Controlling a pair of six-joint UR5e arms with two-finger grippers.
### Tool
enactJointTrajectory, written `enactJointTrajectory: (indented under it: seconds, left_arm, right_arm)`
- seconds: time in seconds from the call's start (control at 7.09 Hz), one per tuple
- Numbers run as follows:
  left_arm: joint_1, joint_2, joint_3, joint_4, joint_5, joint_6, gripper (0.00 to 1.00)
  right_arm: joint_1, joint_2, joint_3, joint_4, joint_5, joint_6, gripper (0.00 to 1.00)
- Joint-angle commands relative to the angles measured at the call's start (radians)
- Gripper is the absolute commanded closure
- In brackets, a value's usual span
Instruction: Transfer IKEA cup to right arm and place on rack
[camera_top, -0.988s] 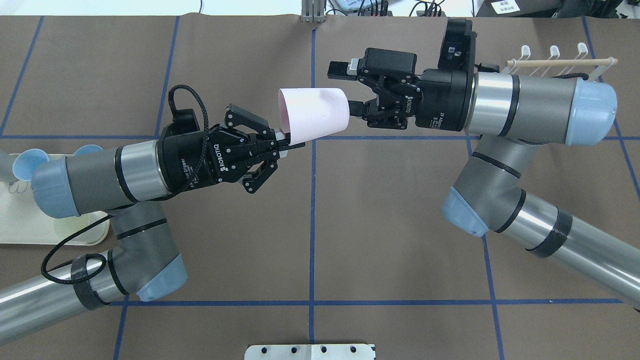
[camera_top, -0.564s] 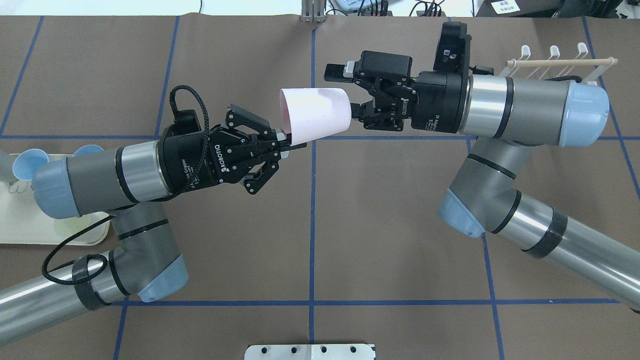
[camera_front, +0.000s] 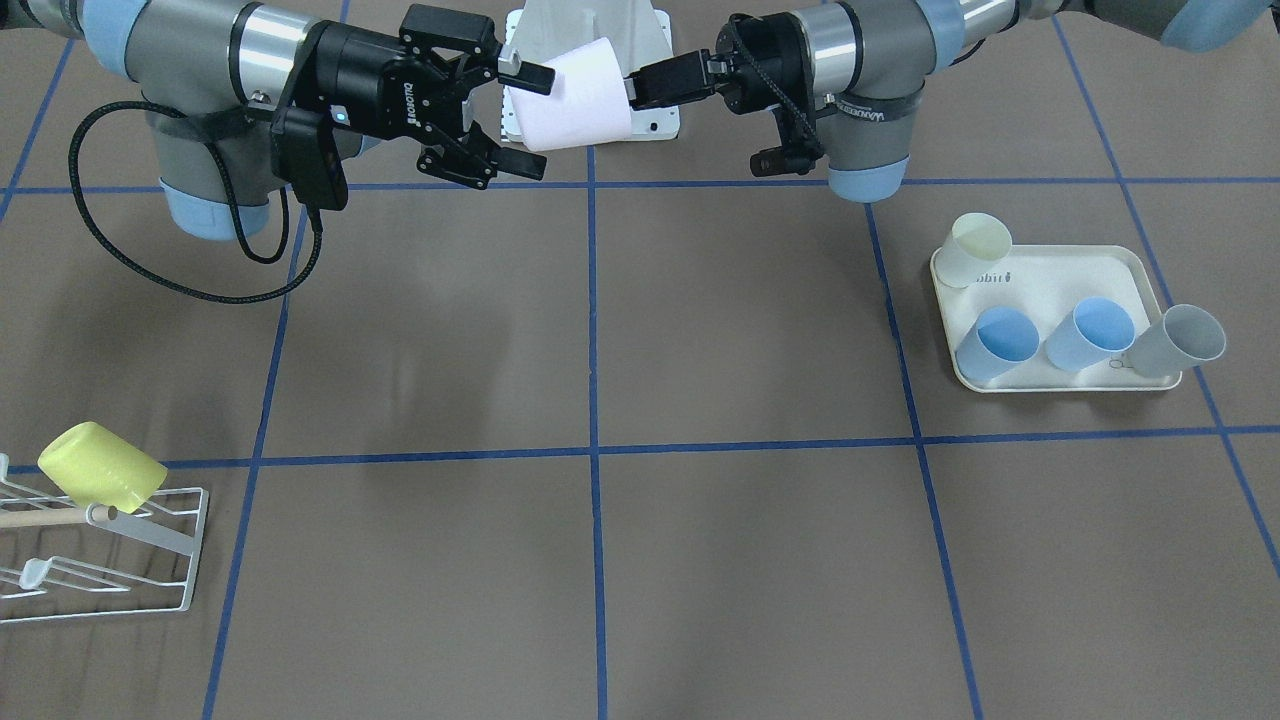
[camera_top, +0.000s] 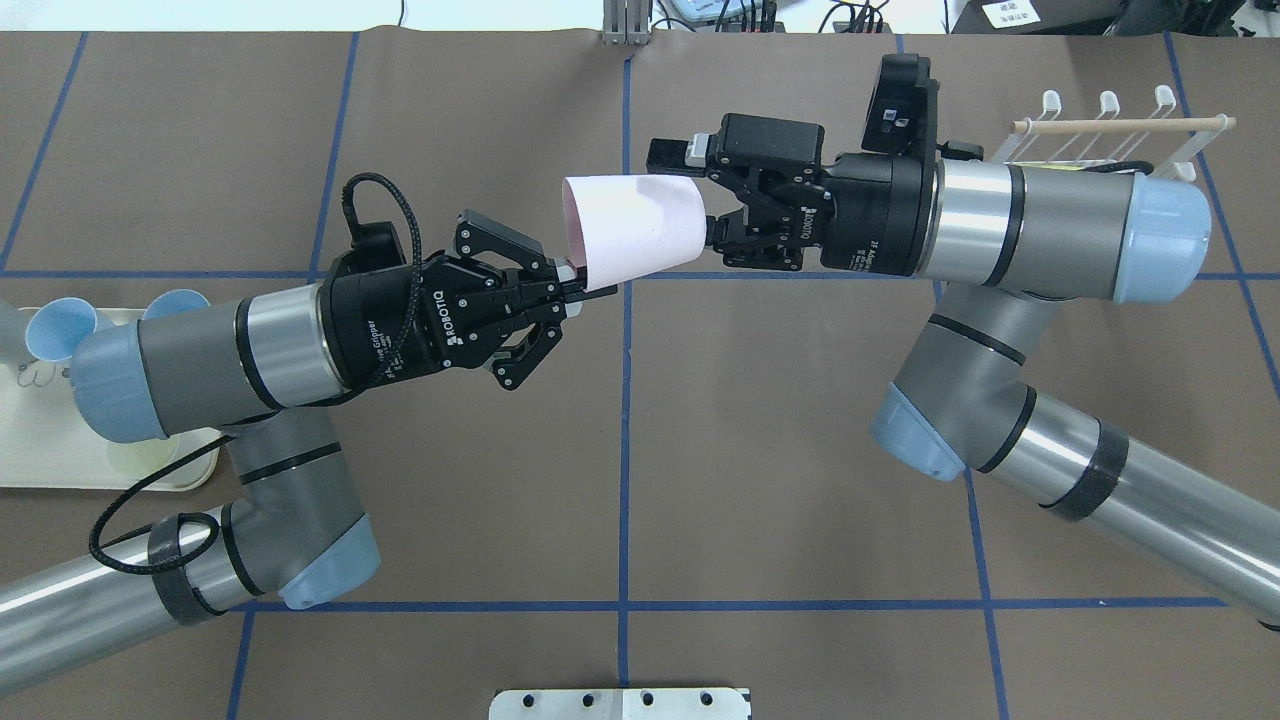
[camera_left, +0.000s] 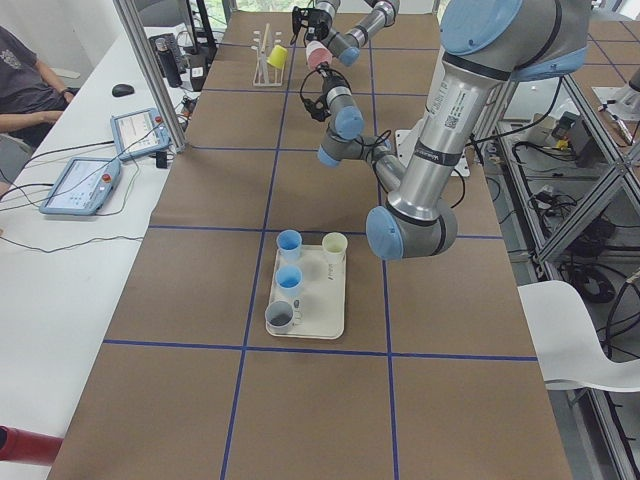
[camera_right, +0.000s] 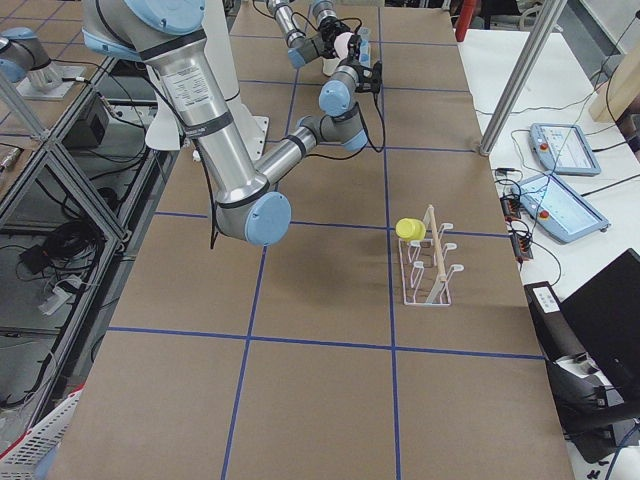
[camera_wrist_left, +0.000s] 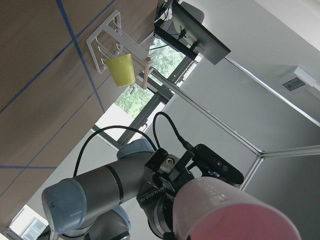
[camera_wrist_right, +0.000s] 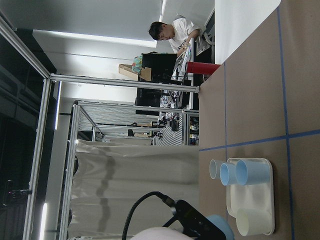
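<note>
Nearly passed: pink cup (camera_top: 635, 225) could drop

The right pincer (camera_top: 688, 195) gaped, its jaws straddling the cup's closed base; opposite, the left pincer (camera_top: 580, 287) pinched the rim. A skewed squeeze or early release there risked a fall, well short of the rack (camera_top: 1120, 125) behind the right wrist

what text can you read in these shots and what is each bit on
"ROBOTIQ": body of the black left gripper, which pinches the pale pink plastic cup.
"ROBOTIQ", upside down: body of the black right gripper.
"...bbit", start unclear: cream rectangular plastic tray.
Finer print on both grippers and the lettering on a grey arm joint: too small to read.
</note>
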Motion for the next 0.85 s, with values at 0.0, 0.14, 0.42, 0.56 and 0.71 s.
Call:
enactJointTrajectory:
  seconds: [0.0,0.14,0.42,0.56,0.71]
  left_arm:
    - [0.003,0.000,0.001,-0.006,0.003,0.000,1.00]
    - [0.005,0.000,0.001,-0.007,0.003,0.000,1.00]
    - [0.005,0.000,0.001,-0.007,0.004,0.000,1.00]
    - [0.005,0.000,0.001,-0.007,0.004,0.002,1.00]
    - [0.005,0.001,0.004,-0.007,0.012,0.005,0.78]
  right_arm:
    - [-0.003,0.000,-0.001,0.003,-0.002,0.000,0.07]
    - [-0.005,0.000,-0.001,0.005,-0.002,0.000,0.09]
    - [-0.006,0.000,-0.001,0.007,-0.007,0.000,0.15]
    - [-0.008,0.000,-0.001,0.017,-0.007,0.000,0.27]
    - [-0.010,0.000,-0.001,0.025,-0.008,0.002,0.57]
